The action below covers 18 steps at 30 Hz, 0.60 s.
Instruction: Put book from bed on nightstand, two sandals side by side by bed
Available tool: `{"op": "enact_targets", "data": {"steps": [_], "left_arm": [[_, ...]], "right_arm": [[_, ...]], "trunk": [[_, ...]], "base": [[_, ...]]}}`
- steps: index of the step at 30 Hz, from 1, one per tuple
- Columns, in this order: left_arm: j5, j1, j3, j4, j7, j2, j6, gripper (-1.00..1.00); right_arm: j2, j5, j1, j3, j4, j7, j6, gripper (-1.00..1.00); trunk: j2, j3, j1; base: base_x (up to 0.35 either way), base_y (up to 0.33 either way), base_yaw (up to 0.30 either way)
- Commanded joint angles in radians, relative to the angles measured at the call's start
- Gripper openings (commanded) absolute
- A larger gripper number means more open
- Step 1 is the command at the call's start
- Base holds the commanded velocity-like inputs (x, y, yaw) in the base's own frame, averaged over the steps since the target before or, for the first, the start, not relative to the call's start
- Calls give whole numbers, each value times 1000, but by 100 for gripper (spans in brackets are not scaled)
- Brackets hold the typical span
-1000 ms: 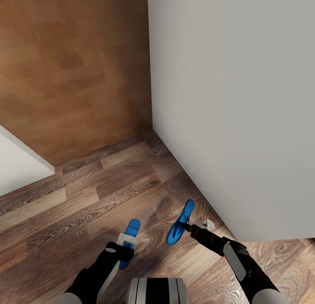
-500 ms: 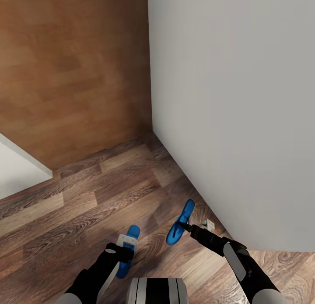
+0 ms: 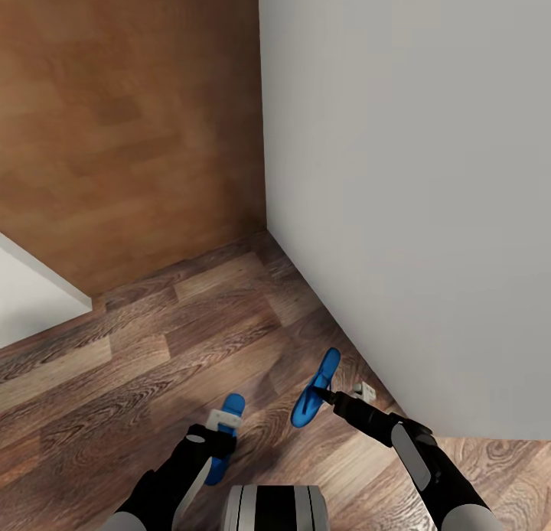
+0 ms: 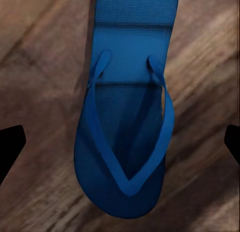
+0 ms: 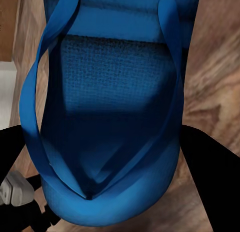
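Note:
Two bright blue sandals show in the head view, one on the wood-plank floor and one held above it. The left sandal lies flat, strap up, also seen close in the left wrist view. My left gripper hovers over it, open, its black fingertips wide apart on either side. My right gripper is shut on the right sandal, which is tilted on its edge; its black fingers press the sole. The book and the nightstand are out of view.
A tall off-white wall rises close on the right and meets a brown wooden panel in a corner ahead. A white slab juts in at the left edge. Open floor lies ahead of the sandals.
The whole view shifted slightly a second ago, so the camera moved. Both grippers and the right sandal keep their places relative to each other.

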Motion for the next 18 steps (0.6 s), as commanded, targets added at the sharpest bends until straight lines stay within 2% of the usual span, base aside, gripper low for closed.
{"op": "enact_targets", "data": {"steps": [1,18], "left_arm": [[5,0,-4,-1,7,0,5,100],[4,0,-4,-1,7,-2,5,100]], "right_arm": [[0,-7,0,-2,-1,1,8,-100],[-1,-7,0,-2,-3,1,8,-100]], "trunk": [[0,-1,0],[-4,-66,7]], "base": [[0,0,0],[0,0,0]]}}
